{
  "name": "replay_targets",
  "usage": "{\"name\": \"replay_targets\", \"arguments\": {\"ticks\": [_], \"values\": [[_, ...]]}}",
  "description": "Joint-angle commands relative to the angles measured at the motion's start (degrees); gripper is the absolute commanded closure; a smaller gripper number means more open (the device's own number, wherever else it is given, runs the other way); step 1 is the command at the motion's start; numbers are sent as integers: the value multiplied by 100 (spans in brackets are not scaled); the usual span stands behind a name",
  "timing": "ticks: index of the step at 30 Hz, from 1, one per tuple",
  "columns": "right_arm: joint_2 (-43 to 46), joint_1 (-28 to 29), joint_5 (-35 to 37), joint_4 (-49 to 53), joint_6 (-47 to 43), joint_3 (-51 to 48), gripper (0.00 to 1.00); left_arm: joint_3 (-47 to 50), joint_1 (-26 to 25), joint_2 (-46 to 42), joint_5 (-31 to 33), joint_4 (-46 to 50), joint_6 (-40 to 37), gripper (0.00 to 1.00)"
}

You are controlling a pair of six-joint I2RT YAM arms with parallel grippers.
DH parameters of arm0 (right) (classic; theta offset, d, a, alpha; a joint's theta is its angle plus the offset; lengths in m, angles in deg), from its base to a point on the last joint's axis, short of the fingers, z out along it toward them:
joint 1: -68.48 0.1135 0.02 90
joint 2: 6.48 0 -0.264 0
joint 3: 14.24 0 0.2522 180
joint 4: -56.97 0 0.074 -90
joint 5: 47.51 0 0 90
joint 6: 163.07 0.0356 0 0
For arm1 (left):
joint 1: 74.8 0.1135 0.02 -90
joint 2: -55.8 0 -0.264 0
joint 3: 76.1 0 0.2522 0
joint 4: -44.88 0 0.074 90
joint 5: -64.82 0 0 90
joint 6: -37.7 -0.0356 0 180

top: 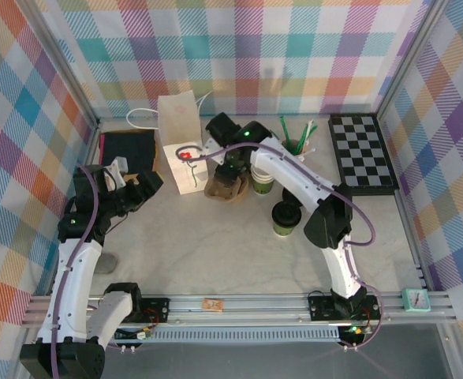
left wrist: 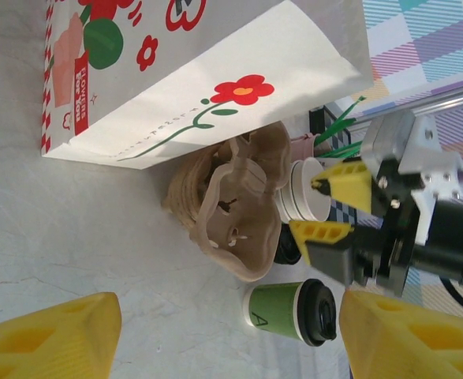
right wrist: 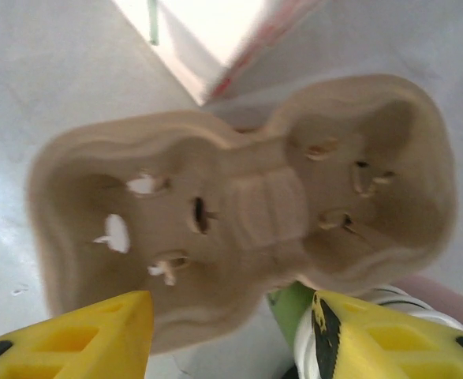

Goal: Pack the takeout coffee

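Yellow fingers (left wrist: 50, 339) of the left gripper (left wrist: 231, 335) stand wide apart around nothing, with the flowered bag (left wrist: 199, 87) at upper left. Up close, the right wrist camera adds the two empty wells of the cup carrier (right wrist: 239, 205), the right gripper (right wrist: 231, 332) spread and pinching nothing. Overhead, the takeout coffee (top: 285, 219) stands right of centre, untouched.

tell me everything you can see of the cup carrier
The carrier is tan moulded pulp: two round wells joined by a ribbed bridge, with small slots in each well. Both wells are empty. It lies open side up beside the bag, seemingly topping a stack of like carriers on the table.
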Motion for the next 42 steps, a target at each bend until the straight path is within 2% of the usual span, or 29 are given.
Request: {"name": "replay_targets", "arguments": {"ticks": [1, 5, 14, 27, 42], "values": [[3, -156, -367, 13, -222, 225, 41, -267, 74, -41, -94, 43, -62, 27], [-228, -200, -562, 134, -366, 399, 37, -354, 77, -23, -87, 87, -87, 27], [-657, -230, -836, 156, -575, 528, 36, -431, 77, 4, -67, 160, -123, 26], [-1169, -230, -585, 54, -705, 737, 38, -497, 73, 24, -32, 249, -204, 26], [-1370, -239, -412, -91, -755, 721, 38, -422, 77, 6, -58, 230, -233, 26]]}}
